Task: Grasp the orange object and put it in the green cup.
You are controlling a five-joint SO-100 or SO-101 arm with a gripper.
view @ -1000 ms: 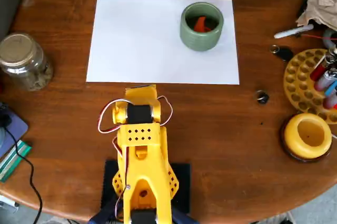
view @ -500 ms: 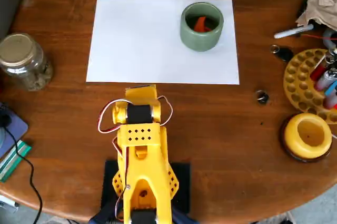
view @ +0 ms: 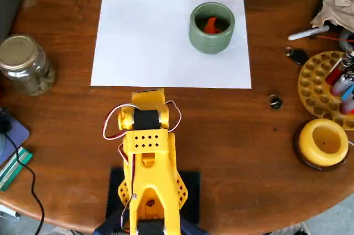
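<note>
The green cup (view: 212, 42) stands on the far right part of a white paper sheet (view: 149, 41) in the overhead view. The orange object (view: 210, 24) lies inside the cup, against its dark interior. My yellow arm (view: 147, 141) sits folded at the near edge of the table, just short of the sheet's near edge and well apart from the cup. The gripper's fingers are tucked under the folded arm and hidden, so nothing shows whether they are open or shut.
A glass jar with a metal lid (view: 23, 63) stands at the left. At the right are a round yellow holder (view: 324, 143), a yellow rack with pens (view: 326, 83), a small dark screw (view: 275, 102) and other clutter. A cable (view: 25, 174) runs near the left edge.
</note>
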